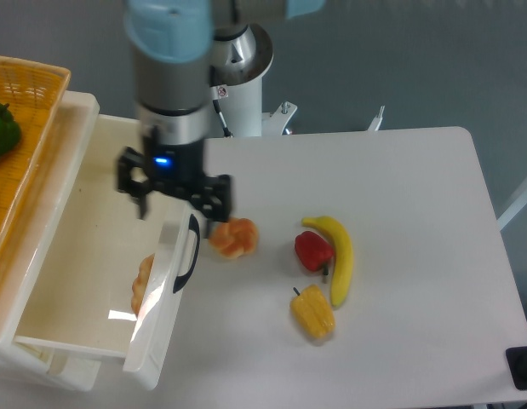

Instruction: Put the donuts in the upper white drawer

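The ring donut [143,283] lies inside the upper white drawer [84,256], against its front panel and partly hidden by it. The knotted bun donut [234,238] sits on the table just right of the drawer's black handle [190,254]. My gripper [176,209] hangs open above the drawer's right rim, between the drawer and the bun, with nothing between its fingers. One fingertip [210,228] is close to the bun's left edge.
A red pepper [312,250], a banana [339,255] and a yellow pepper [313,312] lie right of the bun. A woven orange basket [25,136] holding a green pepper [1,130] sits on top of the drawer unit at far left.
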Motion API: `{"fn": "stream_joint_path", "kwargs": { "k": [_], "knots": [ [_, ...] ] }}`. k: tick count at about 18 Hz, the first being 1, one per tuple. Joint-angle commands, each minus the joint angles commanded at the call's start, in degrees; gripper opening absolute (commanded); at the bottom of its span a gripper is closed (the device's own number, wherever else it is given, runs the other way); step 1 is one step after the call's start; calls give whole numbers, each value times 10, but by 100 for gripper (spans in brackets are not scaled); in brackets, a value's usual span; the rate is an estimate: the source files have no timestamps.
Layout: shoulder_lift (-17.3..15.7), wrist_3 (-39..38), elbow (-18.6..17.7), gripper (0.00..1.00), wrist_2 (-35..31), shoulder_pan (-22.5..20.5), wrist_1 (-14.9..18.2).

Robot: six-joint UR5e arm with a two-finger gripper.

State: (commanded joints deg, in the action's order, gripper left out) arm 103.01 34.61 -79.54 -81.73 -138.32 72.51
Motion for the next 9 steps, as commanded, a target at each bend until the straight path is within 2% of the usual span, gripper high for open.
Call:
{"fn": "stream_joint_path", "kwargs": {
  "k": [5,9],
  "knots": [
    [14,92,0,100,0,-93,0],
    [42,221,0,100,-2,-146,-3]
  ]
}}
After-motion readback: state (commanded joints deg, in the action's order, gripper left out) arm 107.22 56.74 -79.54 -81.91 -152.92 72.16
